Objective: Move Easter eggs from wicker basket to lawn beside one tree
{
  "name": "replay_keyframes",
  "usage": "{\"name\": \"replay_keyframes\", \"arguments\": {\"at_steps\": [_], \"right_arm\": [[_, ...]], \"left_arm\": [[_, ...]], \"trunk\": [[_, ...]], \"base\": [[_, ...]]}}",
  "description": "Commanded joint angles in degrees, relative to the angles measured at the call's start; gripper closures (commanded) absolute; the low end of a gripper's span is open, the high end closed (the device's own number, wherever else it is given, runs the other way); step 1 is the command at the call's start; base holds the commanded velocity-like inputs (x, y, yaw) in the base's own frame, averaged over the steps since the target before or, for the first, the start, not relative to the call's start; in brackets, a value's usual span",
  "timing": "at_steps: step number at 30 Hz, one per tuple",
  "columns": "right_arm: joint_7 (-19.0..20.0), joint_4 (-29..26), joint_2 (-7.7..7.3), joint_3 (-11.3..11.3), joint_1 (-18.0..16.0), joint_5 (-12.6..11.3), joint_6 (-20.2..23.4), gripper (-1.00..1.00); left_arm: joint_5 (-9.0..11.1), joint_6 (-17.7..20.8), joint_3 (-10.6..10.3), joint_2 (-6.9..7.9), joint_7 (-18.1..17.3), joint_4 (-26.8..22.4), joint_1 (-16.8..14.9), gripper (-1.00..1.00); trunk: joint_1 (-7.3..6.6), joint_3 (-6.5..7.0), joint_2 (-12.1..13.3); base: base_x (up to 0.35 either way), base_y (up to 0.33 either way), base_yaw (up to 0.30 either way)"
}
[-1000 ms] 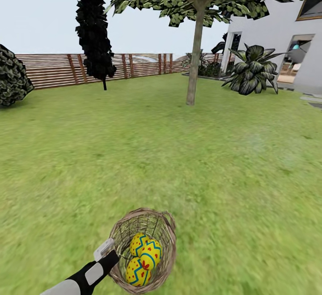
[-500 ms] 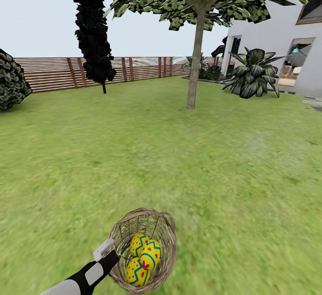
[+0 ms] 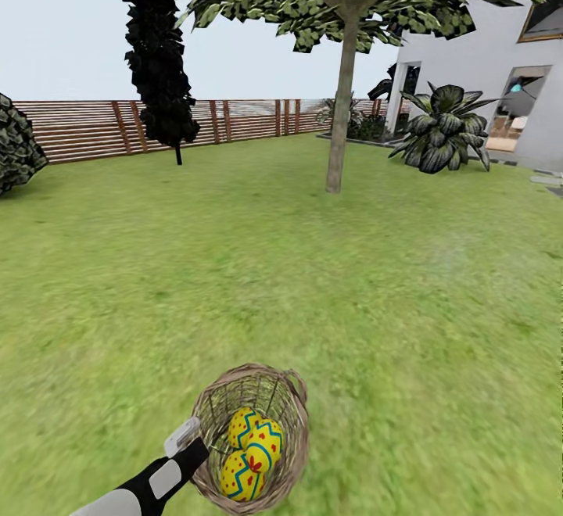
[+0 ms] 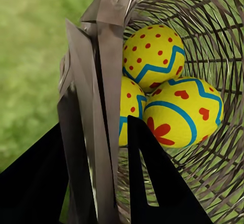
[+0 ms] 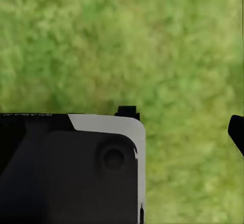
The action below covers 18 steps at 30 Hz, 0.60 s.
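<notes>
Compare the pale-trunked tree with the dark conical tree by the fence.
The pale-trunked tree has a bare grey-brown trunk and a broad green-and-white canopy; the dark conical tree is near-black, narrow and foliage-covered almost to the ground. The dark one stands nearer the fence. Both rise from the lawn.

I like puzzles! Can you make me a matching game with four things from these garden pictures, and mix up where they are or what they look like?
Things:
1. three Easter eggs
2. wicker basket
3. tree
4. fence

Descriptions:
A. brown slats along the far edge of the lawn
B. yellow with blue zigzags and red marks
C. pale trunk standing on the grass ahead
D. its rim is pinched by the left gripper

Pairs: 1-B, 2-D, 3-C, 4-A
</notes>
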Motion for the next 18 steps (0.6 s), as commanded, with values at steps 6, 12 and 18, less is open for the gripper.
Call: {"name": "replay_keyframes", "arguments": {"at_steps": [6, 12, 18], "right_arm": [[0.1, 0.3, -0.08, -0.5, -0.1, 0.4, -0.5, -1.0], [0.1, 0.3, -0.08, -0.6, -0.1, 0.3, -0.4, -1.0], [0.0, 0.2, -0.08, -0.5, -0.1, 0.8, -0.6, -1.0]], "left_arm": [[0.7, 0.1, 0.1, 0.01, -0.2, -0.1, 0.0, 1.0], [0.7, 0.1, 0.1, 0.02, -0.2, -0.1, 0.0, 1.0], [0.7, 0.1, 0.0, -0.01, -0.2, -0.1, 0.0, 1.0]], "trunk": [[0.06, -0.11, -0.1], [0.06, -0.11, -0.1], [0.06, -0.11, -0.1]], "base": [[0.341, 0.0, -0.252], [0.341, 0.0, -0.263], [0.341, 0.0, -0.027]]}}
